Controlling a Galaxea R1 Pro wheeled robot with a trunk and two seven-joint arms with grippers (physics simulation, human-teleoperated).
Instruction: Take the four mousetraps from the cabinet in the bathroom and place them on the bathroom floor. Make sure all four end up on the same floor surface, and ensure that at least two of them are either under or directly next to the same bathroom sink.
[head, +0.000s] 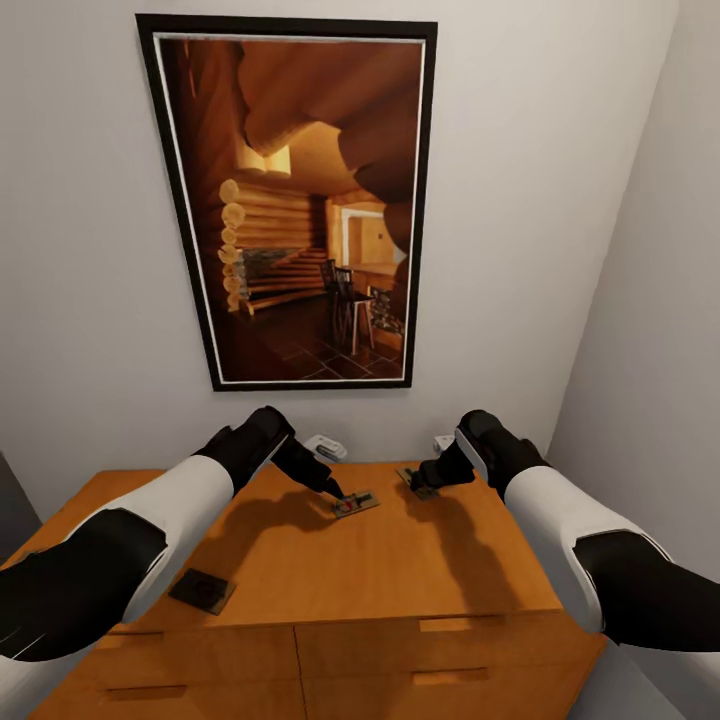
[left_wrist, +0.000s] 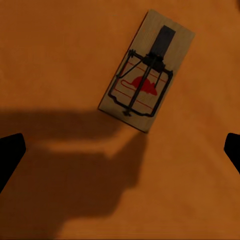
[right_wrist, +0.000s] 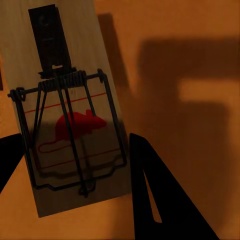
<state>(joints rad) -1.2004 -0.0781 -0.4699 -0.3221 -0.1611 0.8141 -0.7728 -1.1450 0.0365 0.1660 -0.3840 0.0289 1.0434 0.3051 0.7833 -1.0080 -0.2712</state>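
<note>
The cabinet (head: 400, 580) has a wide, flat orange-brown top that stands against the wall, with plain drawer fronts below. Two mousetraps lie flat on it, and one is held just above it. One mousetrap (head: 356, 502) (left_wrist: 146, 77) sits near the middle toward the back, its red mark and wire facing up. A second (head: 415, 481) (right_wrist: 67, 110) is held in my right gripper just beside it toward the right. A third, dark in shadow and probably also a trap (head: 203, 590), rests near the front left edge, well apart from the others.
</note>
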